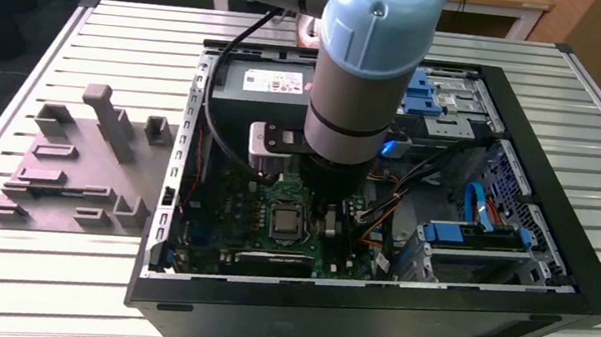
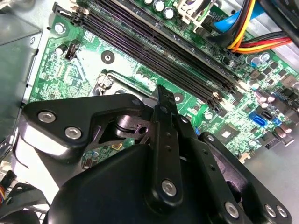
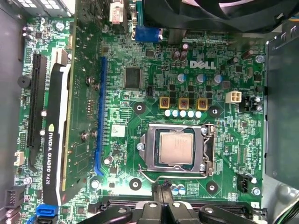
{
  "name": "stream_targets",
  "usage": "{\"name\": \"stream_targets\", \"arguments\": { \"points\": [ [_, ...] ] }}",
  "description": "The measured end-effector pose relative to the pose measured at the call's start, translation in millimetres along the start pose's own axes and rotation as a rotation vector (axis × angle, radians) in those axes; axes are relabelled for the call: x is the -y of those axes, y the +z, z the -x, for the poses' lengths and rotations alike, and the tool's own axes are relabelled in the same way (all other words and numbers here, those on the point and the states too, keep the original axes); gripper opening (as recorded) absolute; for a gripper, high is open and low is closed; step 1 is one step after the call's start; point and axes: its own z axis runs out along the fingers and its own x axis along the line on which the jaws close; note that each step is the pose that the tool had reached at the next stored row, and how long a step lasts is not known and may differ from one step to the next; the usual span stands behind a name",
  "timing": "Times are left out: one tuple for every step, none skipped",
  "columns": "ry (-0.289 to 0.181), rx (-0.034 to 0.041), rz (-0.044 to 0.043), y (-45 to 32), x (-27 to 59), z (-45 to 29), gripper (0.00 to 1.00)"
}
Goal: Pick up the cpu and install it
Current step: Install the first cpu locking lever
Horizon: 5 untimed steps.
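The small square silvery-grey cpu sits flat inside the rectangular metal-framed socket on the green motherboard, in the first wrist view. The black pincer hovers just beside the socket's edge, its fingers pressed together and holding nothing. The open black computer case rests on the slatted metal surface.

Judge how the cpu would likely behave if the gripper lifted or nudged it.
The cpu is a thin flat square, so probably stiff and light. Its smooth metal top looks slippery. Lying flush inside the socket frame, it likely won't slide when nudged, and little edge shows for gripping.
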Motion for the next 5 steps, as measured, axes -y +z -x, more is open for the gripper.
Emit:
{"name": "stream_targets", "arguments": {
  "points": [
    [0.0,0.0001,0.0,-0.1,0.0,0.0,0.11],
    [0.0,0.0001,0.0,-0.4,0.0,0.0,0.11],
    [0.0,0.0001,0.0,-0.8,0.0,0.0,0.11],
    [0.0,0.0,0.0,-1.0,0.0,0.0,0.11],
    [0.0,0.0,0.0,-1.1,-0.1,0.0,0.11]
  ]
}}
